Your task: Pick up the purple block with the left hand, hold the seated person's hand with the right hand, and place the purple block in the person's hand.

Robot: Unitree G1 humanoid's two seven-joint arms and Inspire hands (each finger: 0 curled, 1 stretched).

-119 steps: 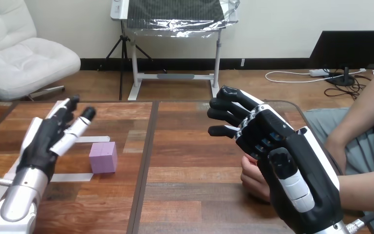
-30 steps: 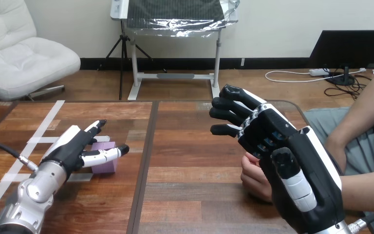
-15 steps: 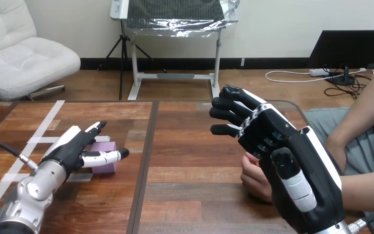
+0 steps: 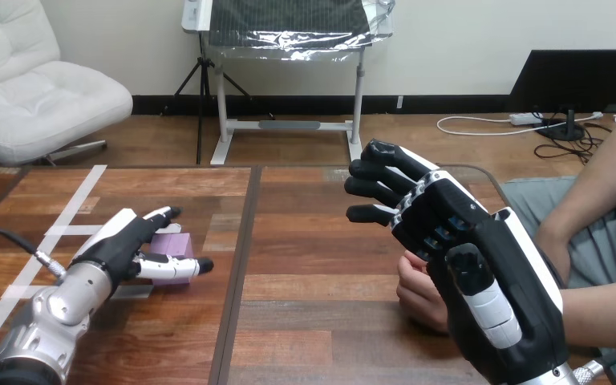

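The purple block (image 4: 172, 243) lies on the wooden table (image 4: 305, 241) at the left. My left hand (image 4: 119, 244) rests over its left side, open. The straight fingers (image 4: 160, 214) reach along the block's back and the thumb (image 4: 178, 266) stretches across its front. My right hand (image 4: 465, 249) hangs raised at the right, palm side toward me, with its fingers relaxed and nothing held. The person's hand (image 4: 419, 293) lies on the table just left of and below it, partly hidden. I cannot tell whether the two touch.
White tape strips (image 4: 72, 200) cross the table's left part around the block. A dark seam (image 4: 239, 265) runs down the tabletop between the block and the person's hand. The person's forearm (image 4: 609, 309) comes in from the right edge.
Since 4 s ago my left hand has come down from a raised pose onto the block. In the last second its thumb has slid lower across the block's front. My right hand has stayed still.
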